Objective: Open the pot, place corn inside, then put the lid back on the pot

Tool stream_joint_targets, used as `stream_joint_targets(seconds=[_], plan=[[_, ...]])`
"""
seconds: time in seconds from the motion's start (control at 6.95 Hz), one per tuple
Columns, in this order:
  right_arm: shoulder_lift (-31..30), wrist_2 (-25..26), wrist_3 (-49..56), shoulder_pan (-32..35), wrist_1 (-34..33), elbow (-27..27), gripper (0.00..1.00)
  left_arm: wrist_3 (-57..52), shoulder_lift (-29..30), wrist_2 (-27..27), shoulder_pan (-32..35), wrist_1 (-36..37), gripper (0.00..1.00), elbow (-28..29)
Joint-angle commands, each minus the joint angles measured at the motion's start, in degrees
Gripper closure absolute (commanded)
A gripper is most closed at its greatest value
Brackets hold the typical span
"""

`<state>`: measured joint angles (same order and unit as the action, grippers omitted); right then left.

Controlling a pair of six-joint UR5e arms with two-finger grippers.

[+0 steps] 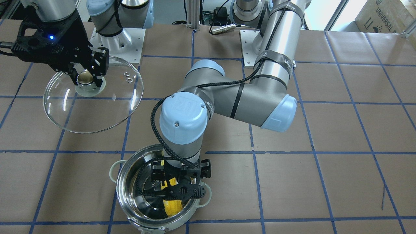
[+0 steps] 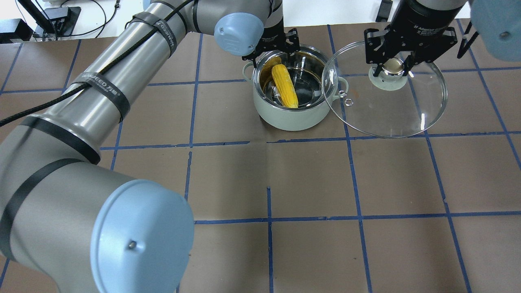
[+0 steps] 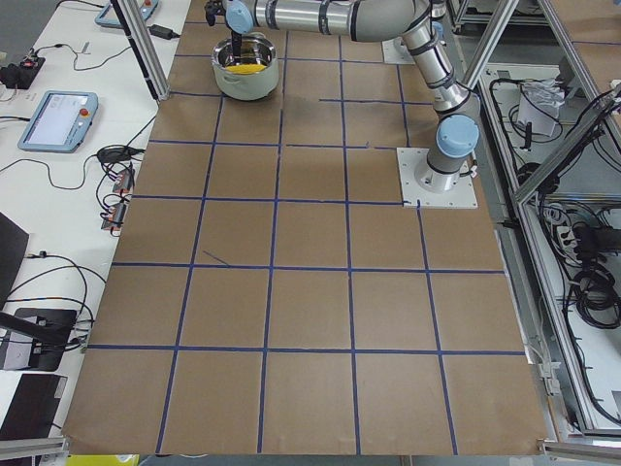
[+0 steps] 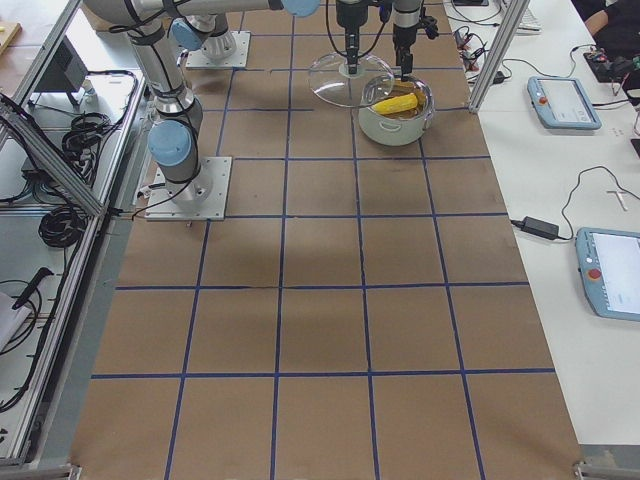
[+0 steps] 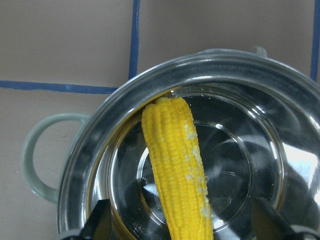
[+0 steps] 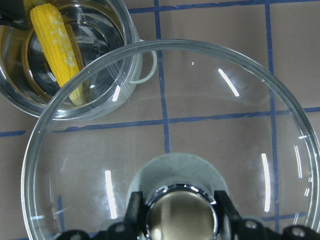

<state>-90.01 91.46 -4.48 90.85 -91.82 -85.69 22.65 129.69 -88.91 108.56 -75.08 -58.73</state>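
Note:
The pot [image 2: 291, 118] stands open at the far middle of the table, near and left of the middle in the front view [image 1: 130, 182]. The corn [image 2: 285, 85] lies inside it, slanted against the wall [image 5: 177, 175]. My left gripper [image 2: 273, 57] hovers over the pot's far rim, open, its fingers [image 5: 100, 220] wide apart on either side of the corn without touching it. My right gripper [image 2: 392, 65] is shut on the knob of the glass lid [image 2: 390, 106] and holds it tilted above the table, right of the pot, its edge over the pot's handle. The lid [image 6: 200, 100] also shows in the right wrist view.
The table [image 2: 309, 183] is brown paper with a blue tape grid. The two arm bases [image 1: 118, 42] stand at the robot's side. The left arm's elbow [image 1: 227, 97] reaches across the middle. Tablets [image 4: 565, 100] lie on the side bench.

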Motion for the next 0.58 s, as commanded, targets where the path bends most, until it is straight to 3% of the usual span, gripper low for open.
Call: stream_joint_targets(seconds=[0.0,0.14,0.43], plan=[[2.01,-0.06,0.0,0.12,-1.86,0.61,0.71,-7.42,-10.8,0.14,-5.87,-0.42,0.0,-10.99],[3.85,-0.23,-0.87,0.73,-5.36,0.44,0.71,-10.31,-17.13,0.23,-9.82,-1.29,0.0,-17.93],[9.29,-0.23,-1.75,4.05,-11.25,1.14,0.71,-14.27,-25.77,-0.03,-15.73,-15.2,0.0,-21.08]])
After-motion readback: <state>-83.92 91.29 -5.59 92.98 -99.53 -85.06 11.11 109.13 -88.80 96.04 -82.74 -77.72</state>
